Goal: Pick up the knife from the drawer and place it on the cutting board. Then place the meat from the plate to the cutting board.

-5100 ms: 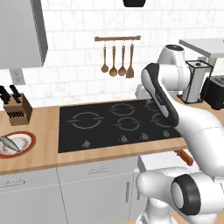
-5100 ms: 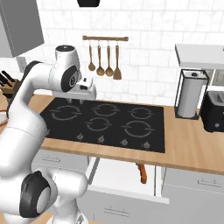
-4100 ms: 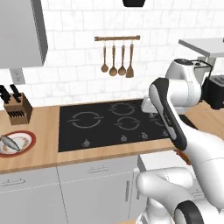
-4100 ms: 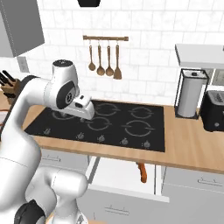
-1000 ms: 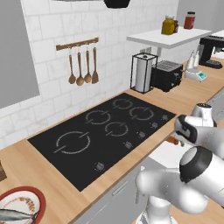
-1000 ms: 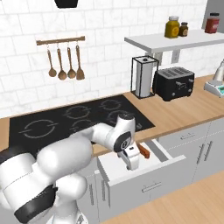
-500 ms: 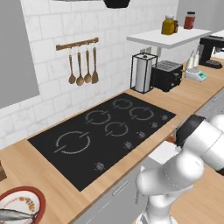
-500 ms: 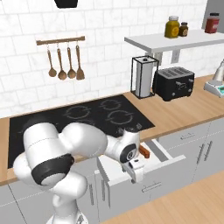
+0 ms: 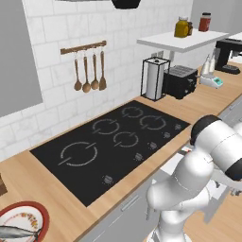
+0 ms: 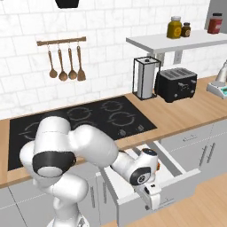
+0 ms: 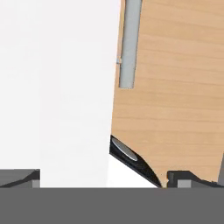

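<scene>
The work was at its first step, fetching the knife, and nothing had yet been lifted. In the right base view the drawer (image 10: 178, 167) stood pulled out under the wooden desk (image 10: 190, 116), its white inside open to the room, while the arm folded down over its near corner and the claw (image 10: 154, 201) hung low in front of the drawer's face, outside the compartment rather than in it. The claw's jaws were spread wide apart with nothing between them. The hand view looked down a pale panel, probably the drawer front, with a slim grey bar handle (image 11: 130, 43) beside it and wooden floor (image 11: 175, 96) beyond. The knife itself could only partly be made out, its orange-brown handle showing just beside the wrist; the wrist and forearm covered the part of the drawer where the rest of it would lie, so it was judged to be above and behind the claw. The next move would call for raising the hand over the drawer's front edge and turning it down into the white interior. The meat (image 9: 16, 232) lay on the red-rimmed plate (image 9: 21, 212) far along the desk, well apart from the claw.
</scene>
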